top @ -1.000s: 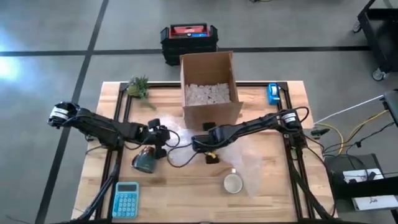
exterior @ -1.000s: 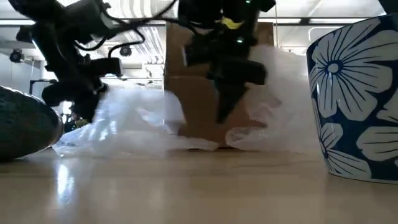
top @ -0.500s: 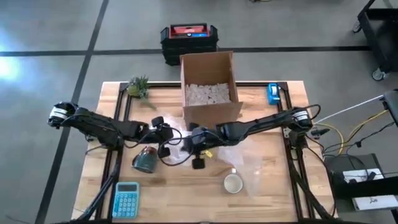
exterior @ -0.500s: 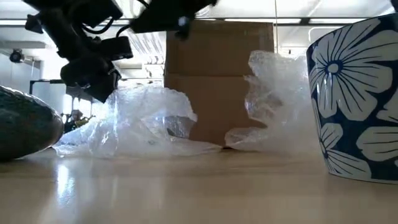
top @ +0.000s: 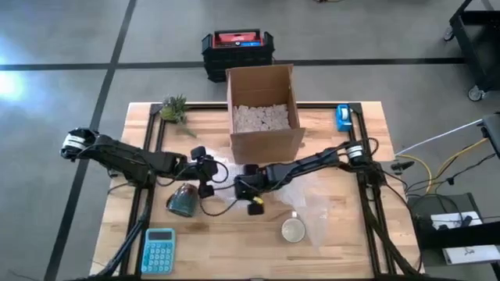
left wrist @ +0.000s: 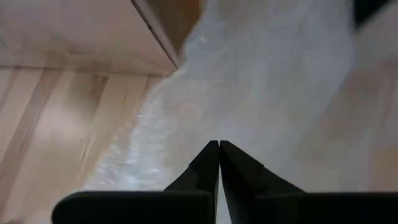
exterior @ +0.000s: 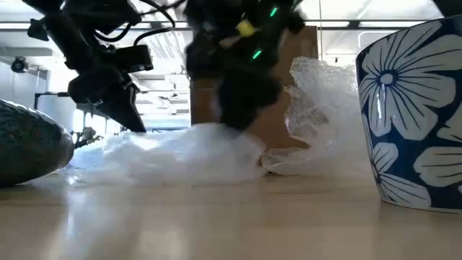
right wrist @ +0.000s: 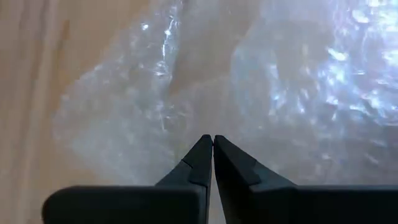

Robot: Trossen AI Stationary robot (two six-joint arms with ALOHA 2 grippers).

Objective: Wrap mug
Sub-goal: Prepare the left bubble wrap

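Observation:
A clear bubble wrap sheet (top: 301, 199) lies crumpled on the table's middle, in front of the cardboard box. A dark green mug (top: 182, 201) lies on its side just left of the wrap. A blue mug with white flowers (top: 293, 229) stands upright on the wrap's near part. My left gripper (top: 208, 179) is shut at the wrap's left edge, beside the green mug. My right gripper (top: 251, 197) is shut over the wrap's left half; in the low view it is blurred (exterior: 242, 108). My left gripper has its shut fingertips (left wrist: 219, 149) on the wrap's left edge (exterior: 141, 136), slanting down from the table's left. The wrap lies low and slack on the table below them. My right gripper comes from above with shut fingertips (right wrist: 212, 144) on the wrap's left half (exterior: 231, 141), which lies flattened under it. Whether a layer sits between the fingers I cannot tell.
An open cardboard box (top: 264, 109) with white filling stands at the far middle. A blue calculator (top: 158, 250) lies at the near left corner, a small plant (top: 173, 109) at the far left, a blue object (top: 342, 117) at the far right.
My right gripper has gone toward the table's left, risen out of the low view, then come down onto the wrap. The wrap's raised hump near my left gripper has sunk flat against the table. My left gripper has stayed nearly in place.

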